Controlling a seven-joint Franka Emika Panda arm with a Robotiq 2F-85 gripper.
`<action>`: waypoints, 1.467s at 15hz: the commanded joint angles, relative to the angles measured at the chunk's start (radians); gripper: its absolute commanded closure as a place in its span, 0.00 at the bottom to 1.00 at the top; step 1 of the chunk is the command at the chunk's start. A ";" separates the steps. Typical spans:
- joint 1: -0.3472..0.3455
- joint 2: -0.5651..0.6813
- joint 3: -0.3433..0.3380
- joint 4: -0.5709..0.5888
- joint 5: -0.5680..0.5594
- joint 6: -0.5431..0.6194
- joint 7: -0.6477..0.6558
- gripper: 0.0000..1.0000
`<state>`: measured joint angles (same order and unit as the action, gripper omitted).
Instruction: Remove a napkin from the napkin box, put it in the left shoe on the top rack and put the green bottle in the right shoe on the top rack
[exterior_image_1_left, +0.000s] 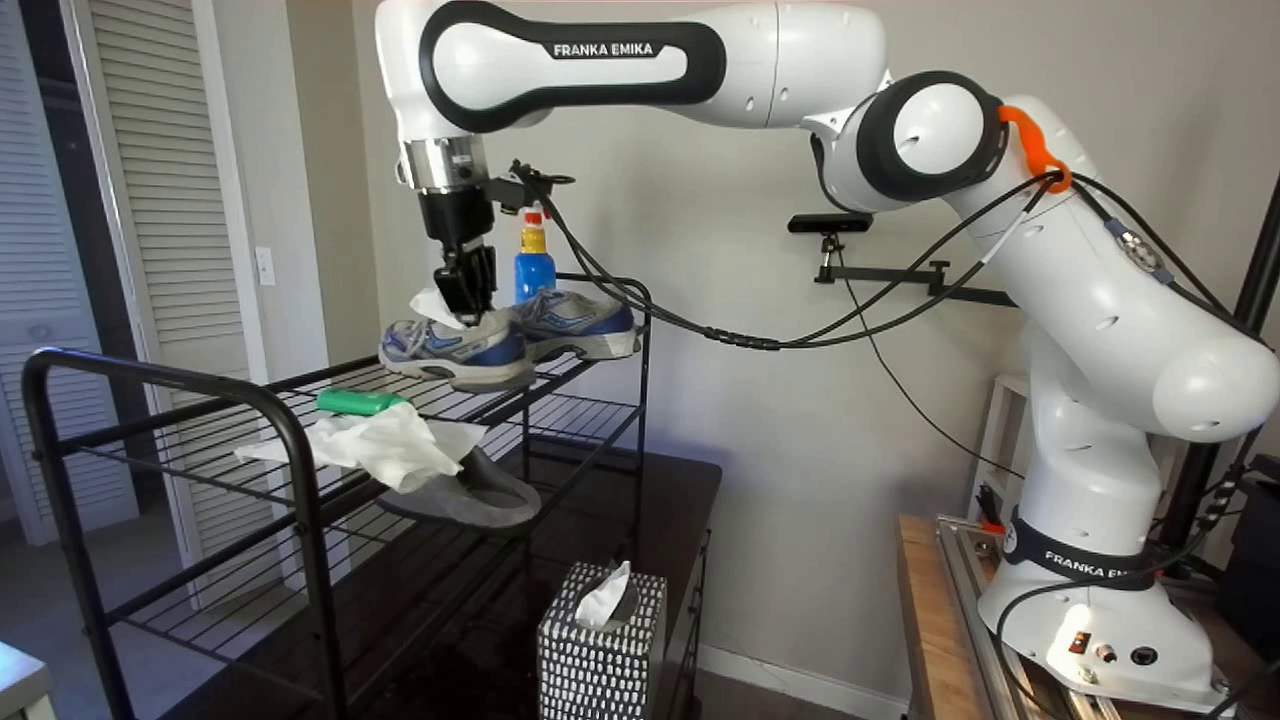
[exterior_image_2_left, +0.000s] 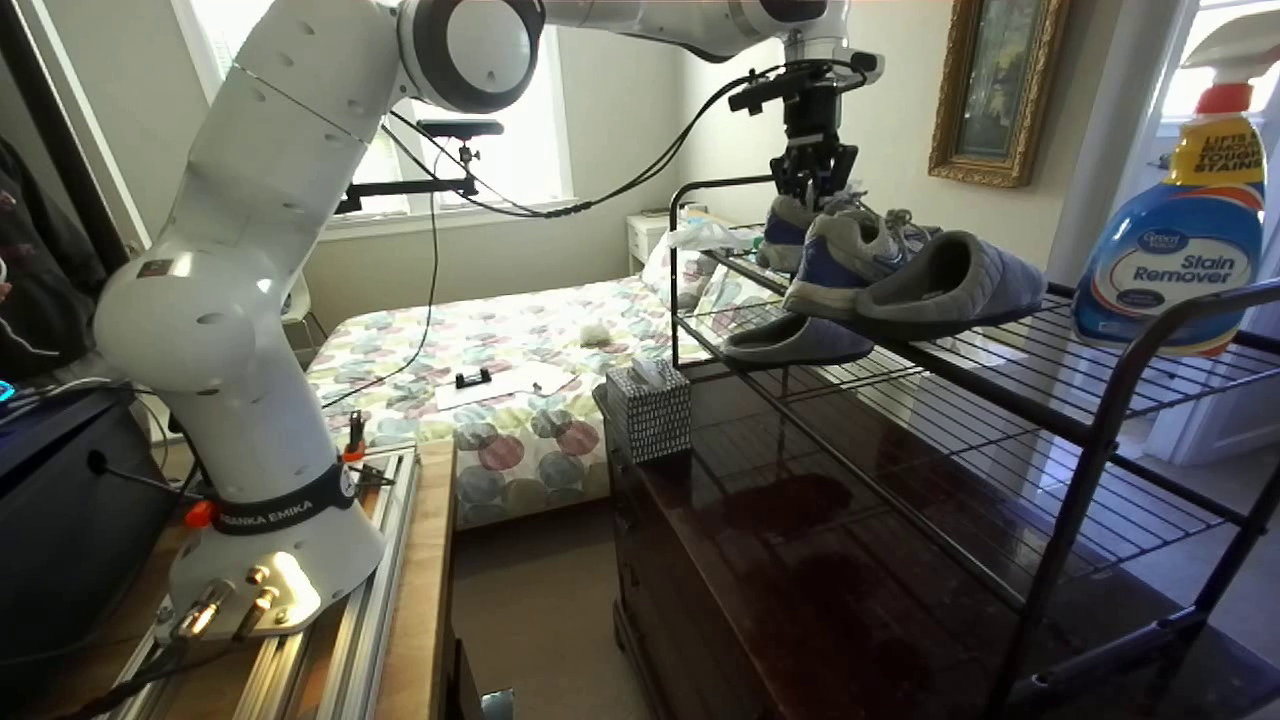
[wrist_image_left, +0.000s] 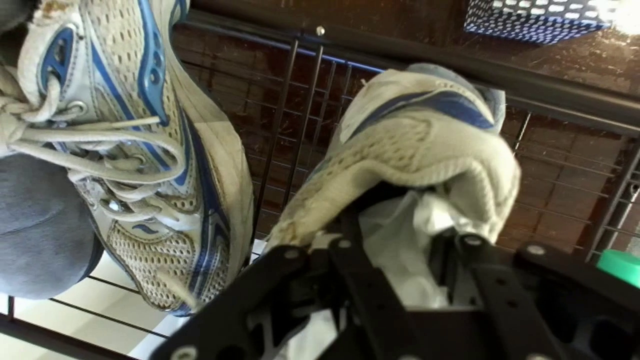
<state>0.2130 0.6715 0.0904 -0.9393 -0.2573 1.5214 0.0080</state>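
My gripper (wrist_image_left: 395, 235) points down into the left shoe (exterior_image_1_left: 455, 350), a grey-blue sneaker on the top rack (exterior_image_2_left: 990, 395). Its fingers stand apart, their tips partly hidden in the shoe opening. White napkin (wrist_image_left: 395, 250) lies between them and reaches inside the shoe; a corner of it shows beside the fingers in an exterior view. The right shoe (exterior_image_1_left: 580, 325), an alike sneaker, stands next to it. The green bottle (exterior_image_1_left: 360, 402) lies on its side on the same tier. Below, on the dark dresser, is the napkin box (exterior_image_1_left: 600, 640) with tissue poking from its slot.
A crumpled white heap (exterior_image_1_left: 385, 445) lies beside the green bottle. Grey slippers sit on the upper tier (exterior_image_2_left: 950, 285) and lower tier. A blue spray bottle (exterior_image_2_left: 1170, 240) with yellow neck stands at one rack end. The raised black end frame (exterior_image_1_left: 300, 470) borders the rack.
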 joint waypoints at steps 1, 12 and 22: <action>0.002 0.032 0.005 0.068 0.018 -0.060 0.000 0.94; -0.003 0.027 0.006 0.117 0.020 -0.117 0.000 0.35; -0.008 0.010 0.012 0.171 0.027 -0.100 -0.003 1.00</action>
<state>0.2117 0.6725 0.0917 -0.8214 -0.2573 1.4395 0.0084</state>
